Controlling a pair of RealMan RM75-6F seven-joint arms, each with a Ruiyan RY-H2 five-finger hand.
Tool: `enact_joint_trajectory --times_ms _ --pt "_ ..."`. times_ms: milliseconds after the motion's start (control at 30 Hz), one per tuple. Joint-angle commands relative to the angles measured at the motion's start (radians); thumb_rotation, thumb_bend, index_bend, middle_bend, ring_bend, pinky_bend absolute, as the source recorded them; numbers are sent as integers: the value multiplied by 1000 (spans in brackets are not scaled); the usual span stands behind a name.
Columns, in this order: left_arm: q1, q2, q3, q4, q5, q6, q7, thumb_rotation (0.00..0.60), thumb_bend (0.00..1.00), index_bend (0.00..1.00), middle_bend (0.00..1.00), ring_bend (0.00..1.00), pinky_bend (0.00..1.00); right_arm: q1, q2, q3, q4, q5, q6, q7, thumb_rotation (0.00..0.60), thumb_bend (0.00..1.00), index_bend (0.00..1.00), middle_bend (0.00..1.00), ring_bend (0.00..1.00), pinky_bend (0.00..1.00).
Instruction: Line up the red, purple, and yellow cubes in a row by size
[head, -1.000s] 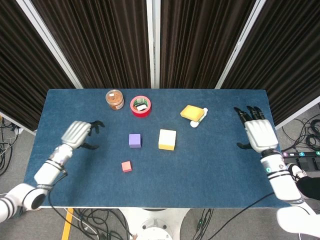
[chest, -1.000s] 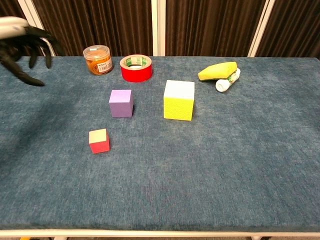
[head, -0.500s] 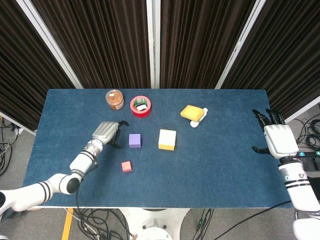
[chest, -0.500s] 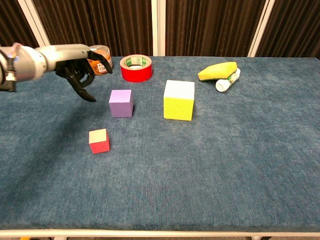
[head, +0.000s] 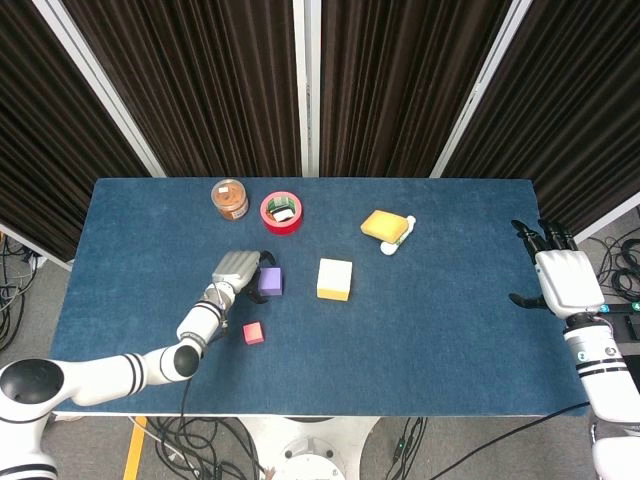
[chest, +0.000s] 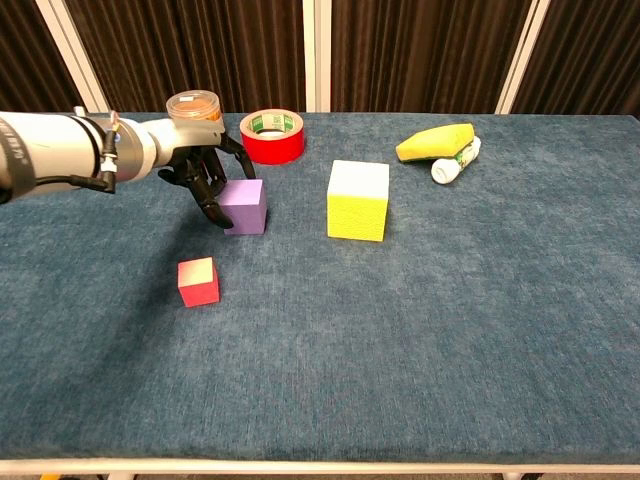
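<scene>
Cubes on the blue desk (head: 450, 330): purple cube (chest: 244, 205) mid-desk, yellow cube (chest: 358, 200) just beside it, red cube (chest: 198, 281) nearer the front edge.
Left robot hand (chest: 205, 175), fingers spread, touches the purple cube's side; right robot hand (head: 563, 280) hovers open-fingered past the right edge, holding nothing.

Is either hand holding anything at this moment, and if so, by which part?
Nothing is clearly held. The left hand is at the purple cube's left side with fingers spread, not visibly closed on it. The right hand is open at the table edge.
</scene>
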Motion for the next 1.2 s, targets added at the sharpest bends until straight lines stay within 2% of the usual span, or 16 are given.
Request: enact_joint_trajectory --times_ms 33,233,400,567,900,1200 --pt "-23 -29 12 10 -54 42 34 600 105 410 894 929 1000 -7 -2 4 7 -3 -7 7 600 0 0 188 0 0" --pt "-35 -71 22 44 -67 101 73 600 169 511 907 941 1000 -22 -6 15 21 -16 -20 27 600 0 0 188 0 0" --pt "-32 -85 0 51 -44 125 65 600 217 574 914 947 1000 -33 -5 25 29 -23 -26 36 600 0 0 188 0 0" --pt "-47 -78 -16 45 -24 119 81 600 222 576 914 947 1000 -39 -5 34 32 -33 -33 42 600 0 0 188 0 0" --pt "-117 -114 -52 108 -65 77 136 600 224 576 914 947 1000 -53 6 50 32 -41 -42 48 600 0 0 188 0 0" --pt "-174 -157 -74 133 -153 58 189 600 224 575 914 947 1000 -65 11 60 40 -45 -50 55 600 0 0 188 0 0"
